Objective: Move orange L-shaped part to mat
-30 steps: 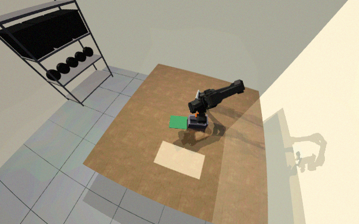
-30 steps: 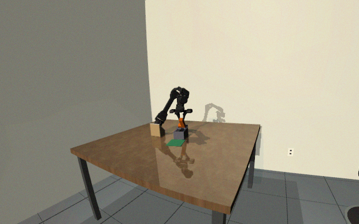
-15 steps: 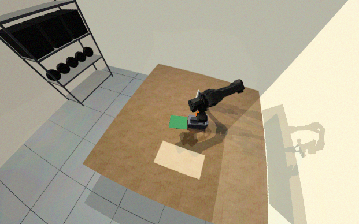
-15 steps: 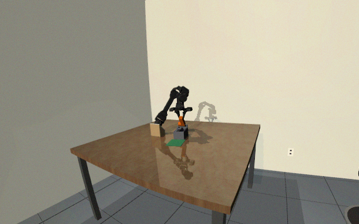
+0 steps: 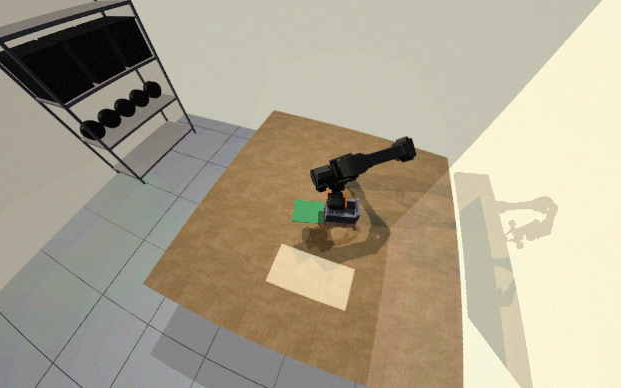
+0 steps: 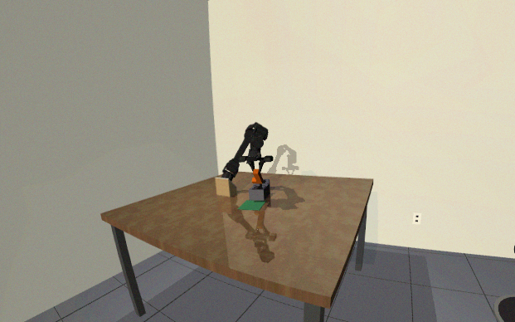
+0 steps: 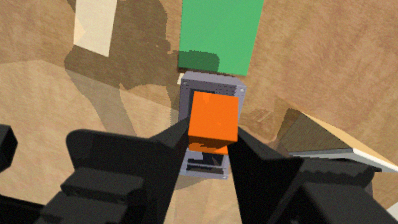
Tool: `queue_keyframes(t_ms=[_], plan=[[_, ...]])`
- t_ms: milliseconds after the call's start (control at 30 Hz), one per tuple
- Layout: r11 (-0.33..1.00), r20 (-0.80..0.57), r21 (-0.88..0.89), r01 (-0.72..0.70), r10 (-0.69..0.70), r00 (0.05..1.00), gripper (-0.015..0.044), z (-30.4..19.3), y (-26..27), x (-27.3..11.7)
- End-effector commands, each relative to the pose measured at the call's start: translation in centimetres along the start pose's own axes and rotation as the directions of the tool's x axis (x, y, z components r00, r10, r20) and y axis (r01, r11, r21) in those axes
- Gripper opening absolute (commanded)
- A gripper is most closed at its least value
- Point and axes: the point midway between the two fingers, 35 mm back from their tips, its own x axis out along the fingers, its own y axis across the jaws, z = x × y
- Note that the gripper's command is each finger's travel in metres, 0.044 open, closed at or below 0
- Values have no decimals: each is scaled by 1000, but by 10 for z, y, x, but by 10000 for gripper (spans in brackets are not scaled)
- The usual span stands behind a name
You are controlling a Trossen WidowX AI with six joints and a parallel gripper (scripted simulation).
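The orange part (image 6: 255, 173) (image 7: 214, 116) is pinched in my gripper (image 5: 336, 202) (image 6: 257, 174) (image 7: 209, 125), which is shut on it with a finger on each side. The part is steeply tilted, its raised end towards the wrist camera. It hangs above the grey tray (image 5: 342, 219) (image 6: 256, 194) (image 7: 212, 78) and looks clear of it, though its lower end is mostly hidden. Part of the tray's dark pocket shows past it. The green mat (image 5: 307, 212) (image 6: 251, 205) (image 7: 220, 30) lies flat beside the tray's end, with nothing on it.
A wooden box (image 6: 223, 187) (image 7: 320, 136) stands to the side of the tray near the arm's base. A pale rectangular patch (image 5: 311, 276) (image 7: 95, 25) lies on the table (image 5: 206, 265) (image 6: 204, 228) on the other side. A shelf rack (image 5: 151, 150) stands away from the table.
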Motion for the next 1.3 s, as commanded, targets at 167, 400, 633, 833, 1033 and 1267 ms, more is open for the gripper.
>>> queue_keyframes(t_ms=[167, 400, 633, 833, 1033, 1267], plan=[[1000, 14, -11, -4, 4, 1000, 0, 41, -2, -3], [1000, 16, -12, -4, 5, 1000, 0, 72, -5, -4], [1000, 19, -13, -5, 5, 1000, 0, 103, -6, -5], [1000, 19, -13, -5, 5, 1000, 0, 116, -6, -5], [1000, 19, -13, -5, 5, 1000, 0, 116, -6, 0], [1000, 19, -13, -5, 5, 1000, 0, 116, -6, 11]])
